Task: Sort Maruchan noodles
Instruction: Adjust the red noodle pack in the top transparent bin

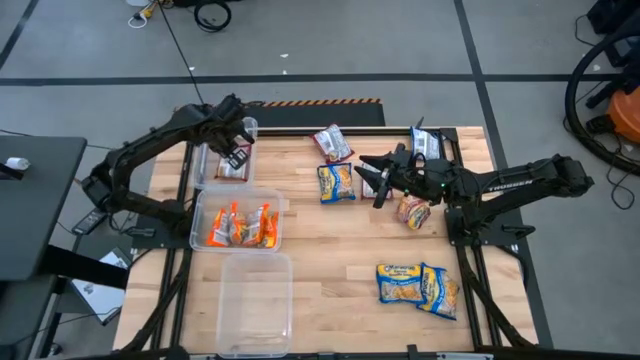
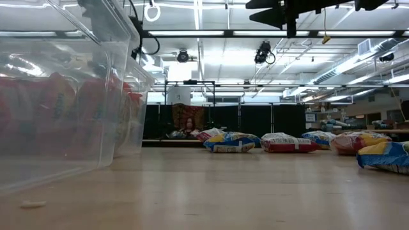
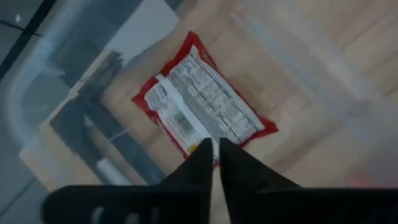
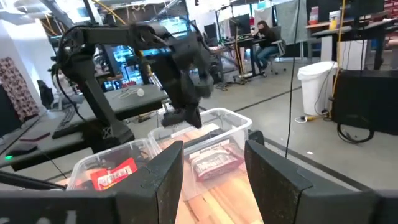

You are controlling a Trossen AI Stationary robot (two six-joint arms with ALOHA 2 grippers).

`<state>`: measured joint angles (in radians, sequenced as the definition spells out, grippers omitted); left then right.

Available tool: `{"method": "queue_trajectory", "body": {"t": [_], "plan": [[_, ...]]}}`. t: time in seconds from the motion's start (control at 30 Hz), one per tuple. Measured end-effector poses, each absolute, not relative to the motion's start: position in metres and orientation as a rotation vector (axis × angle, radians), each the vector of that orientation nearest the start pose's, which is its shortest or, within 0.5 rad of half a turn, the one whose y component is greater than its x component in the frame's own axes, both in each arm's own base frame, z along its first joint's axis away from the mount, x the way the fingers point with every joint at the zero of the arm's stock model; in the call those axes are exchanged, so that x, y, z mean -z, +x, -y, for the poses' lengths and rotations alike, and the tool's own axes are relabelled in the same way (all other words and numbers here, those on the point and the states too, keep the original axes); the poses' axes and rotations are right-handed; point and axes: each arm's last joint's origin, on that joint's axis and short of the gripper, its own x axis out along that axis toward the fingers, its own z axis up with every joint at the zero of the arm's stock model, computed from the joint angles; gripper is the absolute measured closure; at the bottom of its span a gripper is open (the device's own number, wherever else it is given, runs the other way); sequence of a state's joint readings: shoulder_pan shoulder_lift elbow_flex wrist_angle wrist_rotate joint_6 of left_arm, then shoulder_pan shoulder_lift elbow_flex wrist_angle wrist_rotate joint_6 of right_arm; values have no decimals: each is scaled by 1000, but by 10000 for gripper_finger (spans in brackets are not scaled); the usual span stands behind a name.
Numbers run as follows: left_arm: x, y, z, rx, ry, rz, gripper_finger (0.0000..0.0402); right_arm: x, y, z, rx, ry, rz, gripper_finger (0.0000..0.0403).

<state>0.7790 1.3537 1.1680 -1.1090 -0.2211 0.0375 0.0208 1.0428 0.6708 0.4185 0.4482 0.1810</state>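
Note:
My left gripper (image 1: 240,152) hovers over the far clear bin (image 1: 207,180). In the left wrist view its fingers (image 3: 216,149) are together above a red packet (image 3: 202,109) that lies flat, label side up, on the bin floor. My right gripper (image 1: 372,182) is open over the table's middle, empty, beside a blue-and-yellow packet (image 1: 337,183). In the right wrist view (image 4: 211,168) it faces the bins and the left arm. Loose packets lie flat on the wood: a red-silver one (image 1: 332,142), a red one (image 1: 413,211) under the right arm and three blue-and-yellow ones (image 1: 400,283).
Three clear bins stand in a row along the table's left side. The middle one (image 1: 200,205) holds several orange packets (image 1: 243,227), and the near one (image 1: 255,305) shows nothing inside. Bare wood lies between the bins and the loose packets. A person sits at a desk in the room beyond.

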Motion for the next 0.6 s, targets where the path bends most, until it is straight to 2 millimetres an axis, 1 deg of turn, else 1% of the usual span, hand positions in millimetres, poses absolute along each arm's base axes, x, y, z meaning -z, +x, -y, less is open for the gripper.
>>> {"method": "queue_trajectory", "body": {"t": [0.07, 0.2, 0.27, 0.37, 0.43, 0.5, 0.6], "plan": [[-265, 164, -176, -807, -339, -1335, 338, -302, 231, 8, 421, 189, 78, 226], [-237, 151, -185, -766, -438, -1290, 278, -301, 231, 6, 415, 187, 64, 226], [-226, 145, -188, -782, -456, -1277, 250, -300, 231, 6, 416, 184, 50, 226], [-215, 140, -194, -824, -460, -1228, 215, -299, 231, 7, 418, 190, 49, 226], [-211, 138, -196, -847, -469, -1213, 198, -299, 232, 8, 423, 190, 46, 226], [-207, 137, -197, -868, -481, -1200, 188, -299, 232, 10, 430, 189, 46, 226], [-198, 137, -197, -884, -473, -1219, 184, -298, 231, 12, 440, 189, 46, 226]]}}
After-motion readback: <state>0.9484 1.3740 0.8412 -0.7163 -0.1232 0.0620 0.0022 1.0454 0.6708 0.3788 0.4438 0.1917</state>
